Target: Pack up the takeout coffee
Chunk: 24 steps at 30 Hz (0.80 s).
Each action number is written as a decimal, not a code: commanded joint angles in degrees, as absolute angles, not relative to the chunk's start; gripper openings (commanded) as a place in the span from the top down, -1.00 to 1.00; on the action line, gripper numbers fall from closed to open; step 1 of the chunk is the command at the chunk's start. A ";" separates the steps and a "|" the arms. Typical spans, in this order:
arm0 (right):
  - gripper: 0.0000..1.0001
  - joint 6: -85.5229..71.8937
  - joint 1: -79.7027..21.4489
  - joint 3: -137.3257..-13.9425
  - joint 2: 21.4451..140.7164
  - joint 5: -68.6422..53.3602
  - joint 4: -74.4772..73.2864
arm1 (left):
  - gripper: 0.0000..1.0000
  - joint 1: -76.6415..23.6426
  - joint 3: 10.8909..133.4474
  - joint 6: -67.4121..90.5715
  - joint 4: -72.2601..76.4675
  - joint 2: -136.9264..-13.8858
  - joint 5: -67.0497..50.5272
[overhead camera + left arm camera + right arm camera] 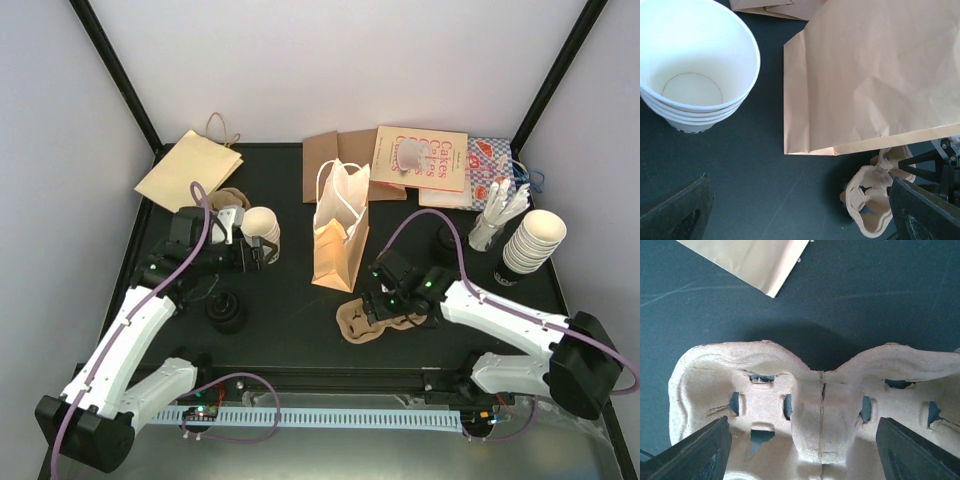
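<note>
This is a robot lab test cell dressed with coffee-shop props. Plain white panels (300,60) set in black frame posts (120,70) box in a black bench (290,320). 2 white robot arms, the left arm (130,330) and the right arm (510,320), are bolted at its near edge. Beside them run purple cables (420,225), a slotted cable duct (330,415) and a bare circuit board (205,408). The bench carries a standing paper bag (335,255), a flat paper bag (190,170), stacked paper cups (535,240), a pulp cup tray (362,320) and a cake book (422,158).

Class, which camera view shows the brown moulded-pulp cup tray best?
Right wrist: the brown pulp cup tray fills the frame, slots and centre crease clear. Top external shows it small; left wrist catches only part, bottom right.
</note>
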State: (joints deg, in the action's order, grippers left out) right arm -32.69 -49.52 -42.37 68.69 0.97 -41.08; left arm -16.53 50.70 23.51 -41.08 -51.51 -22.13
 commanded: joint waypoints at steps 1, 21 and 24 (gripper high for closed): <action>-0.68 -33.75 -50.01 -43.31 65.86 2.05 -39.32 | -0.97 -16.79 52.78 20.62 -38.38 -52.52 -25.58; -0.61 -29.12 -43.55 -49.39 64.29 9.63 -49.37 | -0.97 -16.93 50.25 18.91 -30.87 -53.00 -31.94; -0.56 -29.76 -43.73 -48.43 65.75 5.99 -48.24 | -0.97 -16.96 50.64 18.68 -30.45 -53.49 -32.53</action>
State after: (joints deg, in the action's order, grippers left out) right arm -29.82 -43.66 -49.71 64.16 10.44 -48.99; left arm -16.60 50.41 20.05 -33.58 -53.01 -30.11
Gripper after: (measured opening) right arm 0.792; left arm 0.987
